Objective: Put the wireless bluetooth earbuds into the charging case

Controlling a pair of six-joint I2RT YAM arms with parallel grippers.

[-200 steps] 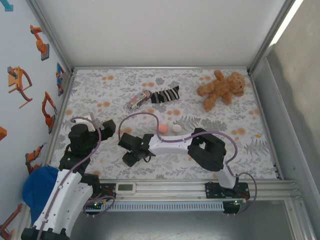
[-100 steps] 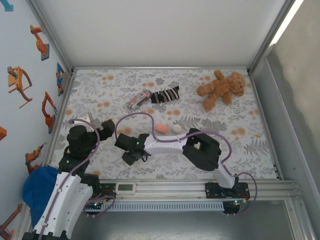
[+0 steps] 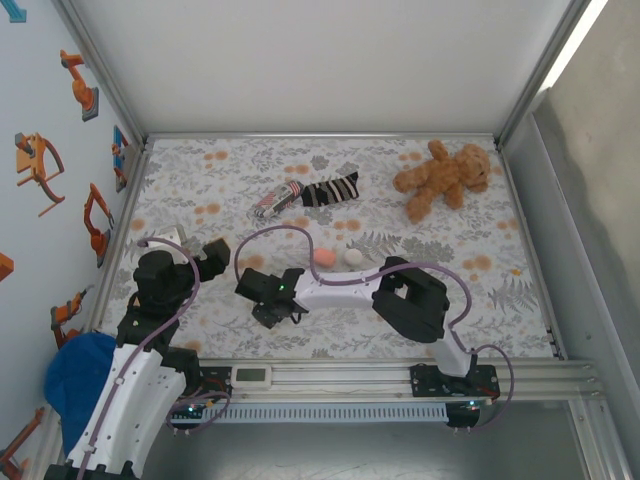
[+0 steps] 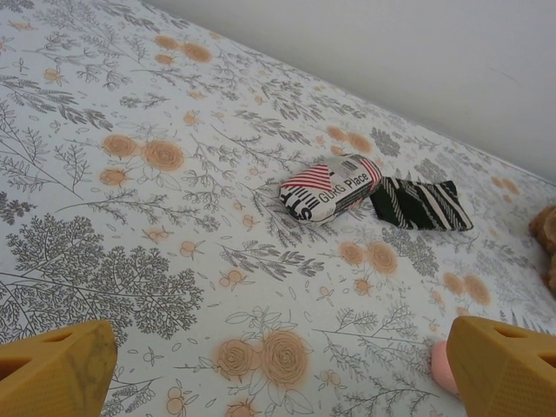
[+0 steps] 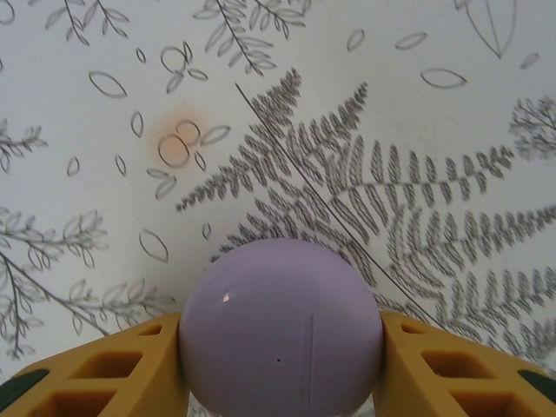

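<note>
While inside right claw (image 5: 282, 360), purple case (image 5: 280, 321).

Glossy pale-purple round charging case (image 5: 282, 326) between the right gripper's (image 5: 281, 352) fingers; pink case (image 3: 325, 257) and white case (image 3: 353, 257) side by side.

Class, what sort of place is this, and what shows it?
Probably a robot test cell: an aluminium frame around the table, two arms on a rail, props like a teddy bear.

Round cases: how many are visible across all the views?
3. A pink case and a white case lie side by side mid-table; a purple case is clamped in the right gripper. More may be hidden beneath the arms.
</note>
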